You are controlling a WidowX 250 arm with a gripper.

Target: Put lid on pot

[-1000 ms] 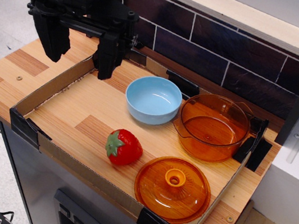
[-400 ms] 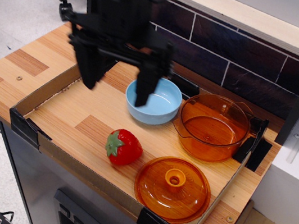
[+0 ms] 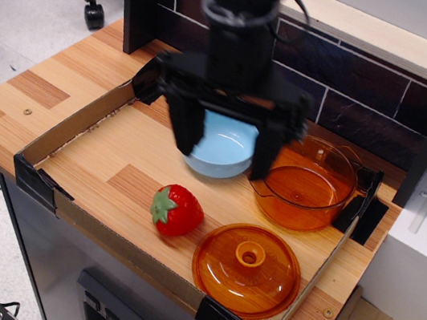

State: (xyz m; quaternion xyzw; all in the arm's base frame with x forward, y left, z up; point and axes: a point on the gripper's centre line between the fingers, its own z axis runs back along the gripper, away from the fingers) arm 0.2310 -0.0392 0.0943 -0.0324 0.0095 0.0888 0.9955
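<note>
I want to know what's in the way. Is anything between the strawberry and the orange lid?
No. In this one view, only bare wooden tray floor lies between the strawberry and the lid; they sit close, not touching.

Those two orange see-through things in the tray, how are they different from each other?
The pot is deep, with small side handles; the lid is a shallow dome with a ring knob at its centre. The pot stands open at the back right of the tray, beside the blue bowl; the lid lies knob-up near the front edge, right of the strawberry. Both are round, amber, translucent and similar in width.
</note>
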